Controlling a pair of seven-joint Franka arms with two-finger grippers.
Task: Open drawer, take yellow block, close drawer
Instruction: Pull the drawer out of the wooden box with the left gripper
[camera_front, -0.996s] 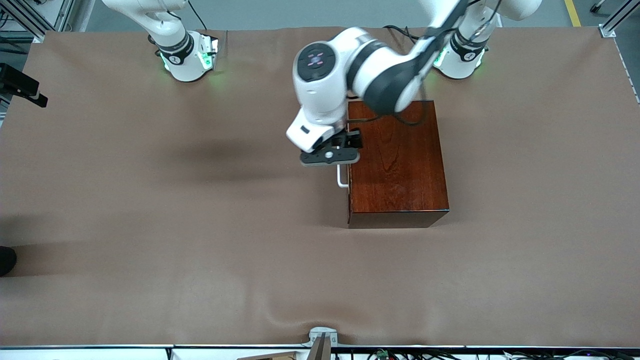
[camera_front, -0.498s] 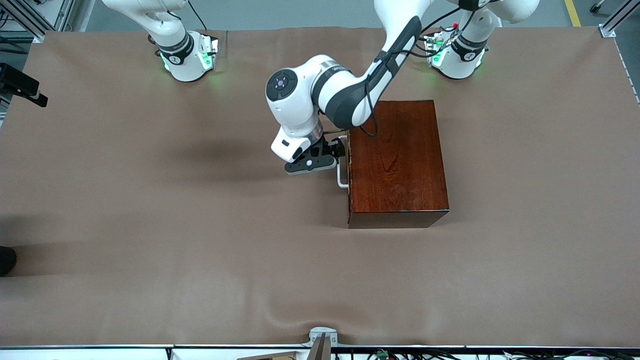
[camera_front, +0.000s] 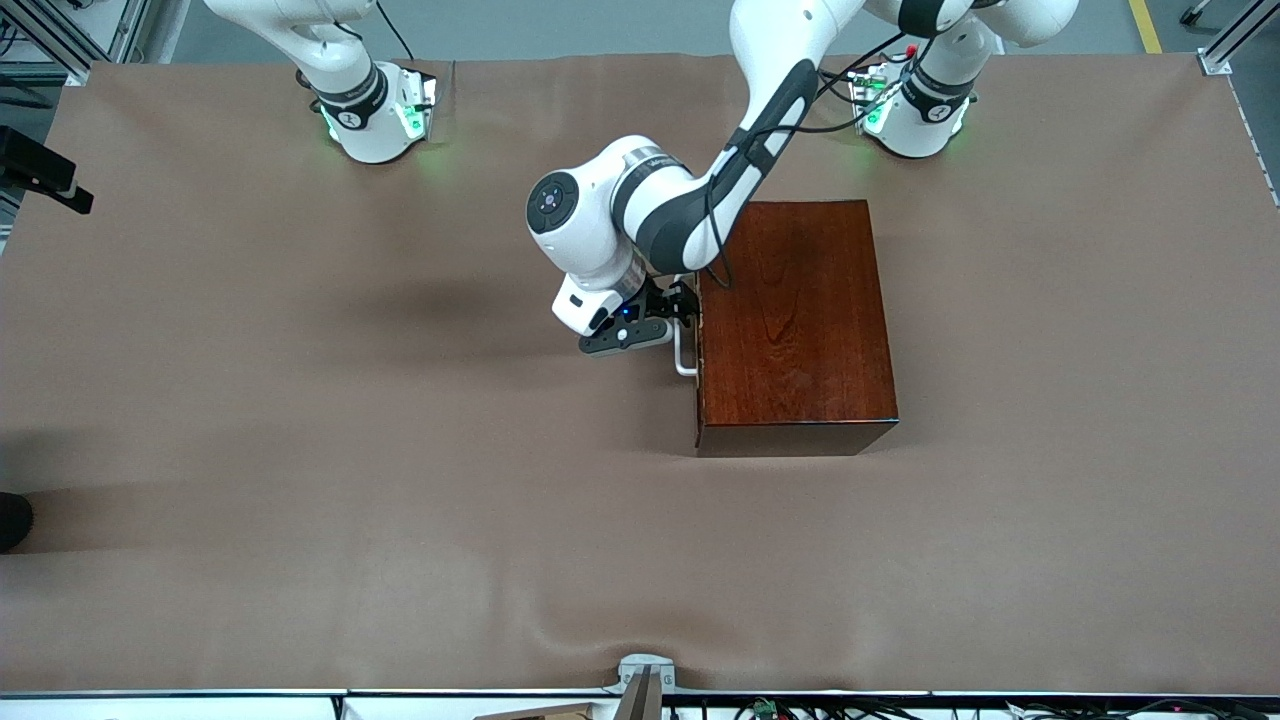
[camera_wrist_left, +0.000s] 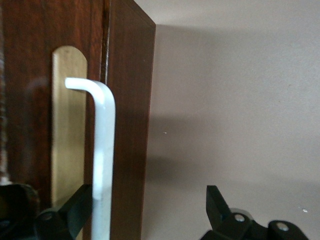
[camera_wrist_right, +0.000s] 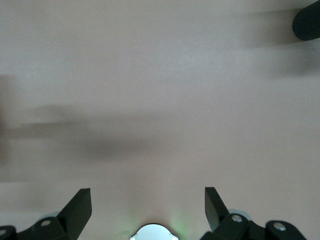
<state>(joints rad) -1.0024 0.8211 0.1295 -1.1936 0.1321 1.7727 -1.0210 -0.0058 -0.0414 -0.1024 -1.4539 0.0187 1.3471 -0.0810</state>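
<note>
Now, drawer (camera_front: 697, 330) shut, handle (camera_wrist_left: 103, 150) toward right arm's end — left gripper (camera_wrist_left: 145, 212) jaws wide, right gripper (camera_wrist_right: 148, 212) jaws wide, the left one moving.

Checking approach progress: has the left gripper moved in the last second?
Yes. The left gripper came down beside the wooden box, its fingers open at the drawer handle.

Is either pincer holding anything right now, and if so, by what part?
Nothing is held. The left pincer is open at the drawer's white handle, one finger beside the bar, not clamped. The right pincer is open over bare table.
</note>
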